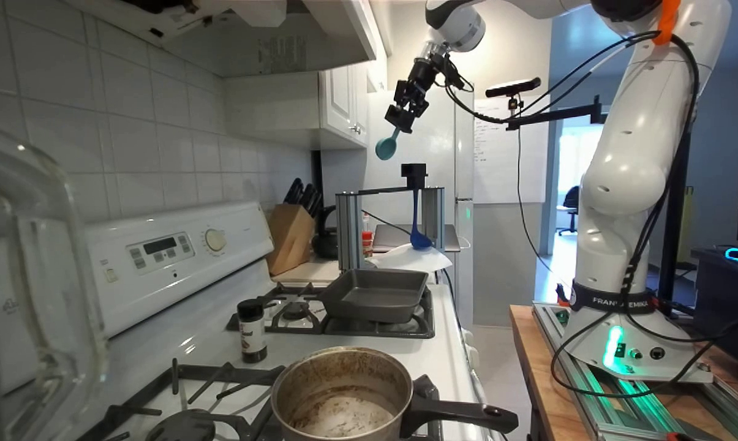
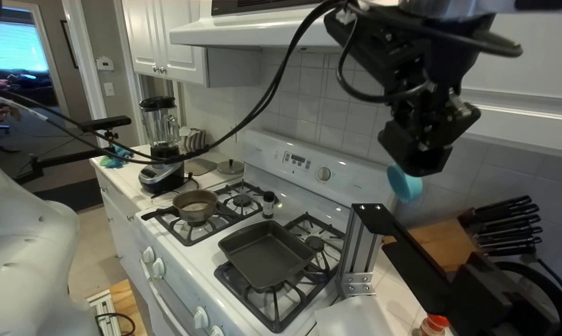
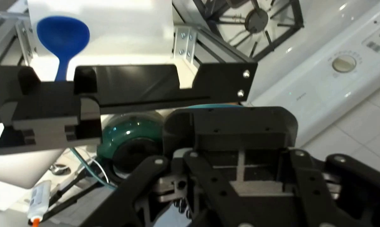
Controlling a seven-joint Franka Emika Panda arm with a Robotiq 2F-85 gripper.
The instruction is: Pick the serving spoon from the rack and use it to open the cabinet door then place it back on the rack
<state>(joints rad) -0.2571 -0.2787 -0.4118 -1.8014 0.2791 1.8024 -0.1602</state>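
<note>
Teal spoon apparently in the tool

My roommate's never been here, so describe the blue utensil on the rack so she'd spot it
In an exterior view, beyond the white stove stands the silver-posted rack. From its top hangs the blue utensil, bowl down. Its deep blue sets it apart from the teal spoon in the gripper.

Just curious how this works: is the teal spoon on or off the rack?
Off the rack. An exterior view shows the teal spoon held by the end effector, higher than the rack and apart from it.
</note>
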